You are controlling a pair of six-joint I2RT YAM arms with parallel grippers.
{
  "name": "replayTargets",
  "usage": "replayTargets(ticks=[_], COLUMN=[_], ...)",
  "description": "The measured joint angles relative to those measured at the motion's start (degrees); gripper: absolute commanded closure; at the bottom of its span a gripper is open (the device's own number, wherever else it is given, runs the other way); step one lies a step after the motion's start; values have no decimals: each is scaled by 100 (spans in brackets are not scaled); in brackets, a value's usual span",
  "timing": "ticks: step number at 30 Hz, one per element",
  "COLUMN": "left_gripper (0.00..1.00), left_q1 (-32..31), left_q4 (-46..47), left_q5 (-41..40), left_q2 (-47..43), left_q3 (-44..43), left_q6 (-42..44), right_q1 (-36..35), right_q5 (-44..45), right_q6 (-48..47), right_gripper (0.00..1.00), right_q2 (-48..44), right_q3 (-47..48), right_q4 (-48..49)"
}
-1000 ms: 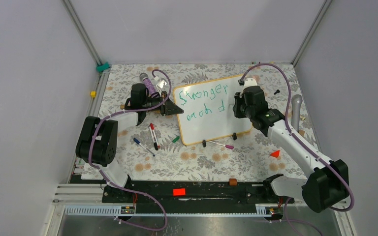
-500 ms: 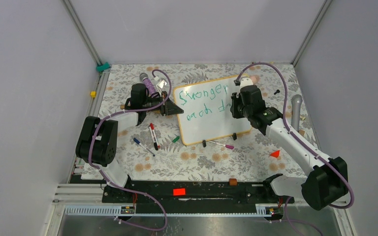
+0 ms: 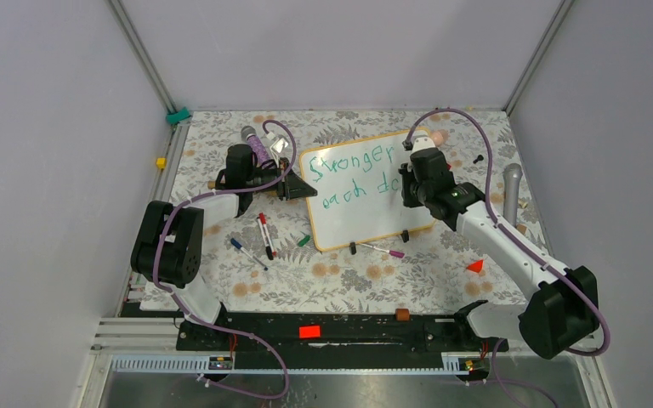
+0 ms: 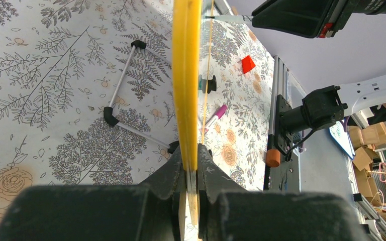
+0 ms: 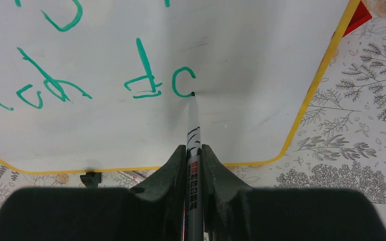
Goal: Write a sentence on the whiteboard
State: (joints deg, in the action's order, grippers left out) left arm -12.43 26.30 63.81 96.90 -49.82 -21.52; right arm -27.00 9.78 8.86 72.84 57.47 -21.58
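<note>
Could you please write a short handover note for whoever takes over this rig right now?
Left gripper: shut on the frame edge of the whiteboard, steadying it.
Right gripper: shut on the green marker, tip touching the board.
Done: the sentence reads "Stronger" on the top line and "each d" below, plus an open curve starting the next letter.
Left: close that curve into an "a", add the "y", then lift the marker off.
</note>
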Motion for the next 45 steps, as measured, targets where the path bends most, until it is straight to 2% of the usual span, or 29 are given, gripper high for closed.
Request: replayTargets(ticks=[11,45], left_gripper=[100,100], left_q1=[0,-2], left_q4=[-7,0], left_q5=[-2,0], left_q2=[0,0], left_q3=[2,2], left_q6=[-2,2], right_q1=[0,0], right_q5=[315,262], right_q6=[44,-9], right_gripper=[100,100], right_q2=[79,68], right_q3=[170,133], right_q4=[0,-223])
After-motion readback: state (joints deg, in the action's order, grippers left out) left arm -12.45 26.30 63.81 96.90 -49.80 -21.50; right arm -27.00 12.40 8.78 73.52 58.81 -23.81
